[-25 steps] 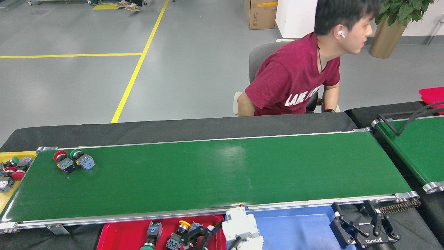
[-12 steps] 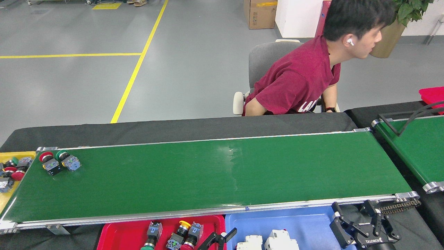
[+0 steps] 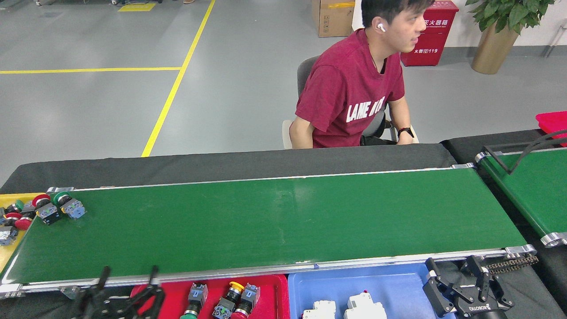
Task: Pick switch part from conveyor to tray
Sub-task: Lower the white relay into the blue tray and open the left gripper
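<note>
Two switch parts (image 3: 57,207) on conveyor (image 3: 274,221)

The conveyor (image 3: 274,221) belt lies bare across the middle and right of the frame, open to a reach from the near rail. Two switch parts (image 3: 55,207) crowd its far-left end, just beside the yellow tray (image 3: 9,257). A seated person (image 3: 350,88) occupies the far side, upper centre.

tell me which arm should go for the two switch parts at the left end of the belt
Left, probably. The left gripper sits open at the conveyor's near rail on the left side, nearer the red-capped switch part and green-capped switch part. The right gripper is at the far right end, by the chain drive.
</note>
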